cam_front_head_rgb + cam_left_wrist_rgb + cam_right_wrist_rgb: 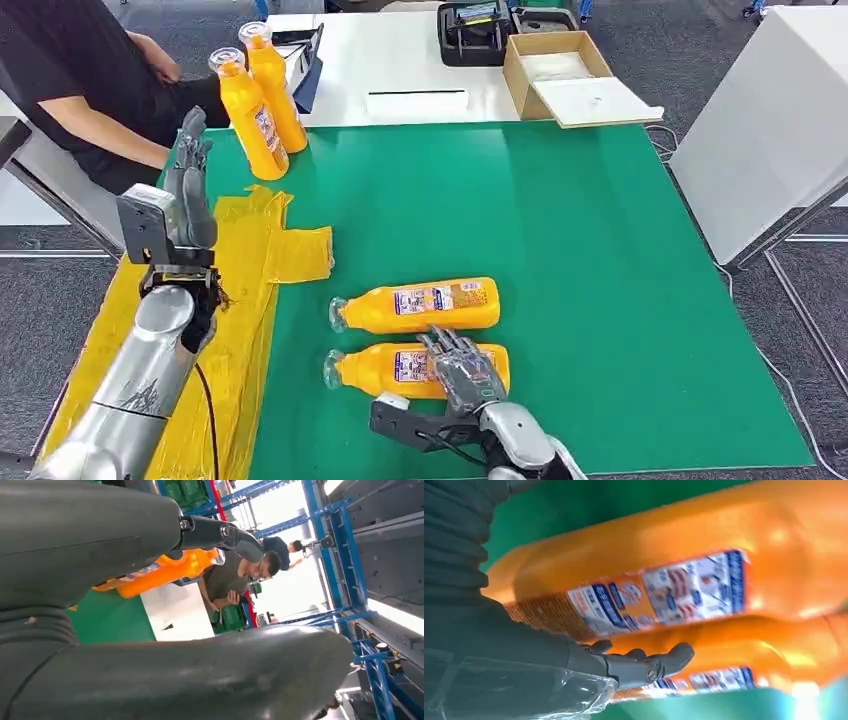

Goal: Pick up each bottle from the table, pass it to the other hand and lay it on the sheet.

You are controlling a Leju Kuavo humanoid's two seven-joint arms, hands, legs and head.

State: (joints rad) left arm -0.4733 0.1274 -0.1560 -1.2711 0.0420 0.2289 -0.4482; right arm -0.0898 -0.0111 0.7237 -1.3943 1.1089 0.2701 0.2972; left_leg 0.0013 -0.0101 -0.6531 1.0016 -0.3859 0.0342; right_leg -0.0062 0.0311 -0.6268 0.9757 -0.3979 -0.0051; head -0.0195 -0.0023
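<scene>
Pick step: right hand [462,368] lies fingers spread on the near bottle [400,369] at table's [600,300] 6 o'clock, not clamped; left hand [192,165] empty, fingers straight; next, close and lift.

two lying bottles [420,306] mid-mat [560,200], sheet [250,260] left; two standing bottles [260,100] behind

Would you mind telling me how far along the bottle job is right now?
Nothing looks done: the yellow sheet carries no bottle. In hand: the right hand lies over the nearer lying orange bottle, not yet lifted. The left hand is raised, holding nothing. Left: that bottle, the lying one beside it, and two upright bottles at the green mat's far corner.
</scene>
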